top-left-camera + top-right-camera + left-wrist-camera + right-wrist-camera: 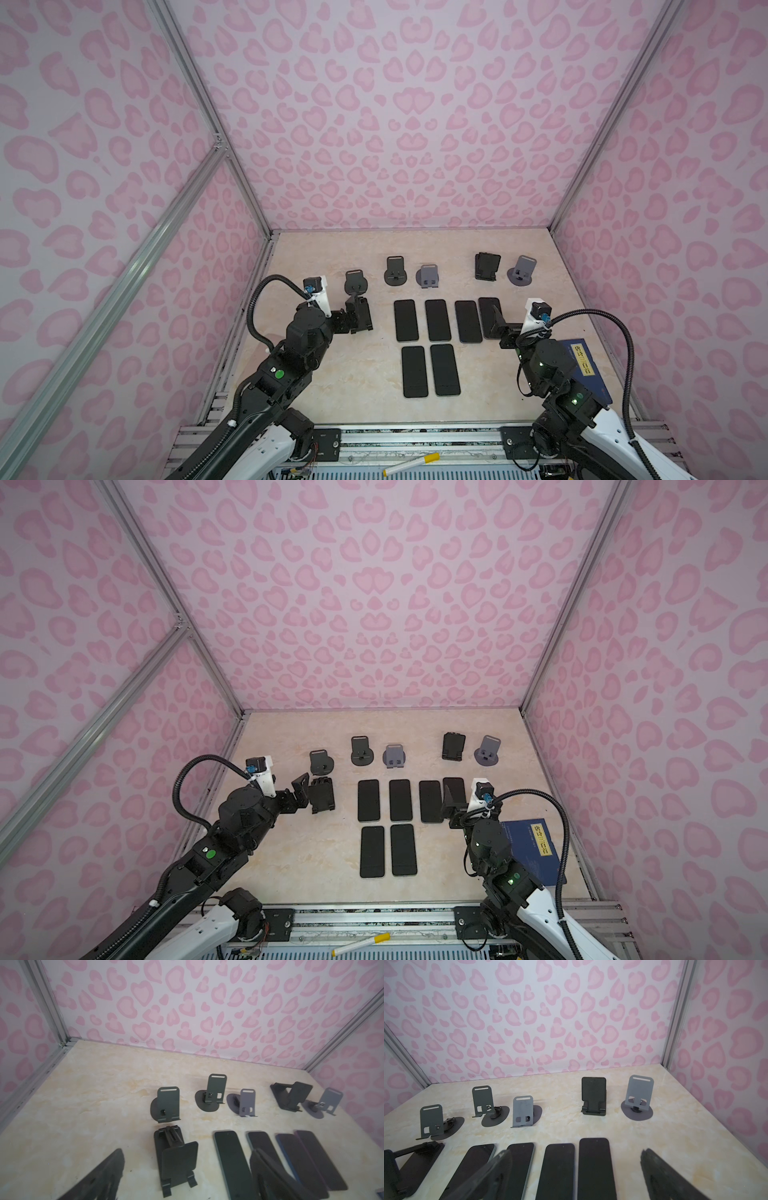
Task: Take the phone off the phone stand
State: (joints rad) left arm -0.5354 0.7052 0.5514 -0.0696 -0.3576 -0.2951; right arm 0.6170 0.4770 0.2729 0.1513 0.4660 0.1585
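Flat phones (558, 1169) beneath the spread hand (575, 1155) (stands (522, 1110) beyond).

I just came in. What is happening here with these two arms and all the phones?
The job is to take phones off stands. Right now all six phones lie flat on the table, and every phone stand is empty. The left gripper is open by a black folding stand. The right gripper is open over the rightmost phone of the far row. Neither holds anything.
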